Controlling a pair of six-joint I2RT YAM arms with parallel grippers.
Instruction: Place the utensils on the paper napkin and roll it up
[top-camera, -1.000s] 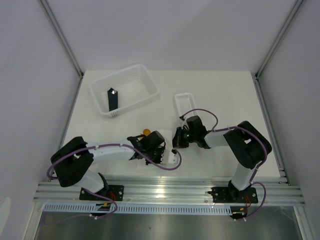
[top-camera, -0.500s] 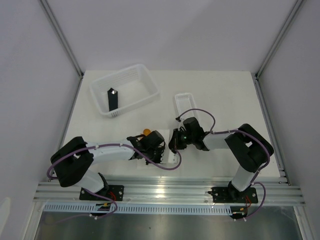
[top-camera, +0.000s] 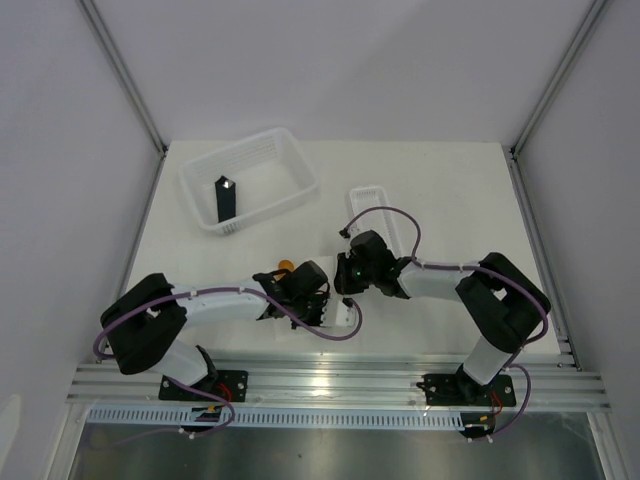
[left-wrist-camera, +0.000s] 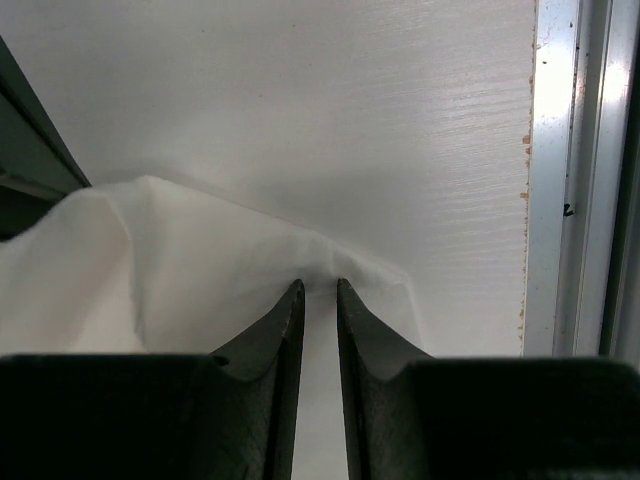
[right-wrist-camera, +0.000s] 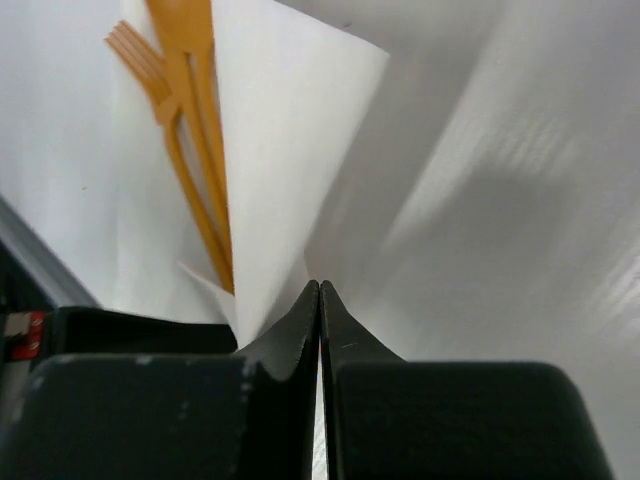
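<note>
The left fingers (left-wrist-camera: 294, 300) are narrow and sit slightly open over the paper napkin (left-wrist-camera: 200, 260). The right fingers (right-wrist-camera: 320, 300) are shut tight, touching it. The utensils (right-wrist-camera: 190, 130) lie on it, upper left of the right wrist view. Roll slowly, keeping them tucked inside.

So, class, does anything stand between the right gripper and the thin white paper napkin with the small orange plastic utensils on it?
Nothing visible does. In the right wrist view the right gripper, shut, has its tips right at the near edge of the thin white paper napkin. The small orange plastic utensils lie on it just beyond.
</note>
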